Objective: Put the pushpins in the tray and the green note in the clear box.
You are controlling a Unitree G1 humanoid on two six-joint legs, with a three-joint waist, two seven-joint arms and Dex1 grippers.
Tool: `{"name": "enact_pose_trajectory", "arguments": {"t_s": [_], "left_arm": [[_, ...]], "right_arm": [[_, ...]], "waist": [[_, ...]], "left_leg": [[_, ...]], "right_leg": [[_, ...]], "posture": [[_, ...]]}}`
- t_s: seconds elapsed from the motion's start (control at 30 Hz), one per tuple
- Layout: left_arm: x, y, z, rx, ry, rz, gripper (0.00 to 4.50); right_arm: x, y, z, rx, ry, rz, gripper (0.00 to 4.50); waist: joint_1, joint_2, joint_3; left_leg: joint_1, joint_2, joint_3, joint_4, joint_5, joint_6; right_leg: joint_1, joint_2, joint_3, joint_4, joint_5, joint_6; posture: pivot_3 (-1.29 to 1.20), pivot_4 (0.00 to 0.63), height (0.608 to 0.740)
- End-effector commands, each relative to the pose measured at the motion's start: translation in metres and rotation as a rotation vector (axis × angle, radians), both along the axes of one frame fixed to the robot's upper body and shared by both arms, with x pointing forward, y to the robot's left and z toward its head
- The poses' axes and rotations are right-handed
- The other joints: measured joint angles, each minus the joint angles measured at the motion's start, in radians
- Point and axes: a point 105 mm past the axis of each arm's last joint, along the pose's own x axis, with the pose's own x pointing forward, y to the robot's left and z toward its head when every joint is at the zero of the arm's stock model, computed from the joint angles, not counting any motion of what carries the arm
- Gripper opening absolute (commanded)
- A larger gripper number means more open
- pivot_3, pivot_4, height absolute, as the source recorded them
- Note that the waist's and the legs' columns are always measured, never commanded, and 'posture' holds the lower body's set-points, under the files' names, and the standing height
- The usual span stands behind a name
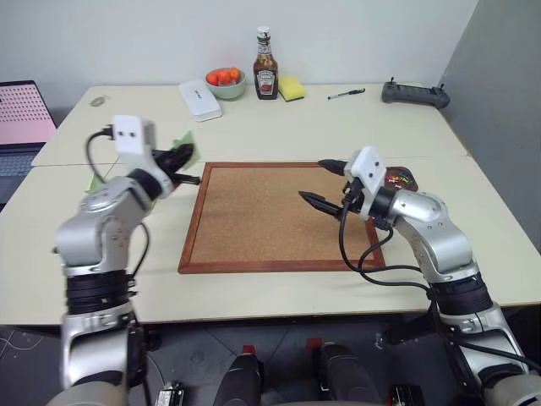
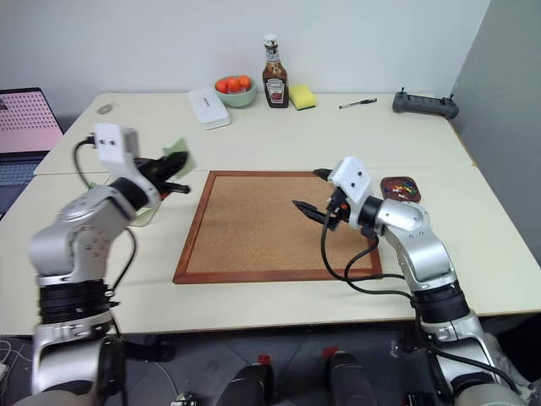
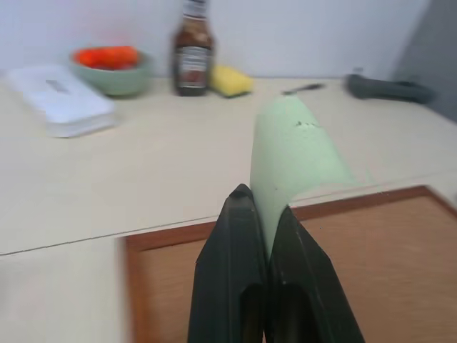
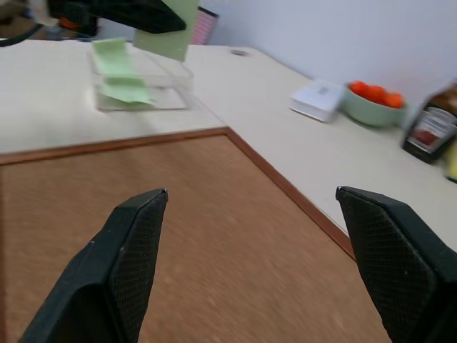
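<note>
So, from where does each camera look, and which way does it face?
Left eye and right eye views: on the head, looking forward and down over the corkboard; both arms show, left claw and right claw.
Left wrist view: along the shut left claw, which pinches the green note, toward the ketchup bottle.
Right wrist view: along the open right claw toward the clear box.
Shared: both wrist views show the bowl.

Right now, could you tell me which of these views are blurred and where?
Left wrist view: background smeared; the green note and the shut left gripper stay fairly crisp. Right wrist view: the corkboard streaks, the right gripper open. Left and right eye views: sharp except for the blurred left arm and gripper, evenly lit.
</note>
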Motion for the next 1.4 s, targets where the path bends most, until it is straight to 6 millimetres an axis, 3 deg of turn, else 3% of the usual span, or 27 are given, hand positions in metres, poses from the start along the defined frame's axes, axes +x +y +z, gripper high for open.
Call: {"name": "enact_pose_trajectory", "arguments": {"t_s": [0.03, 0.27, 0.5, 1.2, 1.4], "left_arm": [[-0.001, 0.04, 0.001, 0.039, 0.007, 0.087, 0.0], [0.013, 0.083, -0.008, 0.108, 0.046, 0.216, 0.0], [0.024, 0.09, -0.016, 0.086, 0.074, 0.237, 0.0], [0.03, 0.084, -0.012, 0.126, 0.079, 0.199, 3.78], [0.031, 0.08, 0.0, 0.144, 0.023, 0.179, 3.91]], "right_arm": [[-0.005, 0.022, 0.013, -0.027, -0.005, 0.061, 4.02], [0.0, 0.041, 0.013, -0.041, -0.009, 0.057, 4.02], [-0.003, 0.05, 0.011, -0.035, -0.006, 0.066, 4.02], [-0.003, 0.049, 0.009, -0.027, 0.025, 0.057, 4.05], [-0.003, 0.049, 0.011, -0.016, 0.018, 0.059, 4.05]], "waist": [[0.006, 0.0, 0.0], [0.027, -0.001, 0.0], [0.023, -0.001, -0.001], [0.02, -0.001, -0.001], [0.019, -0.001, -0.001]], "left_leg": [[-0.001, 0.0, -0.001, 0.0, 0.0, 0.0], [-0.007, -0.001, -0.003, -0.001, 0.0, -0.001], [-0.013, -0.001, -0.004, 0.0, 0.001, -0.002], [-0.013, -0.001, -0.004, 0.0, 0.001, -0.002], [-0.013, -0.001, -0.004, 0.0, 0.001, -0.002]], "right_leg": [[0.0, 0.0, -0.001, 0.0, 0.0, 0.0], [-0.005, -0.001, -0.003, 0.0, 0.0, -0.001], [-0.011, -0.002, -0.003, 0.001, 0.0, -0.001], [-0.011, -0.002, -0.003, 0.002, 0.0, -0.001], [-0.011, -0.002, -0.003, 0.003, 0.0, -0.001]], "posture": [[0.0, 0.15, 0.74], [0.0, 0.15, 0.74], [0.0, 0.15, 0.74], [0.0, 0.15, 0.74], [0.0, 0.15, 0.74]]}}
